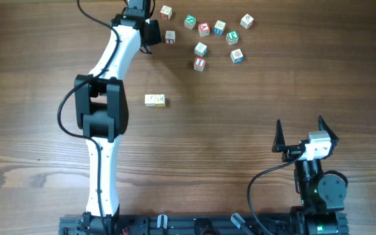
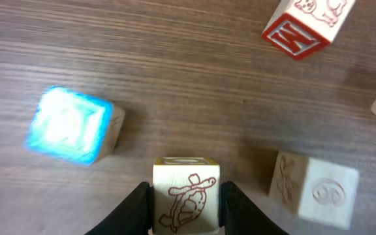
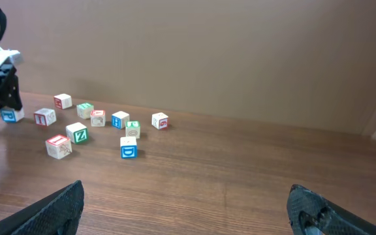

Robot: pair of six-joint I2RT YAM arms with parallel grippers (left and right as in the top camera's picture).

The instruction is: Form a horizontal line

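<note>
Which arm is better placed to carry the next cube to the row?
Left: the left gripper grips the turtle cube among the loose cubes. The right gripper stands open, far from them.

Loose alphabet cubes (image 1: 201,49), far cluster: ten counted overhead. Clamped cube (image 2: 186,202), between left gripper (image 2: 186,188) fingers: one, the eleventh of that cluster in the right wrist view. Horizontal line (image 1: 155,100), mid-table: one, apparently two cubes wide. Arms: two, left arm (image 1: 103,111), right arm (image 1: 318,186). Grippers: two, right gripper (image 1: 299,125) spread wide. Table (image 1: 31,78): one.
</note>
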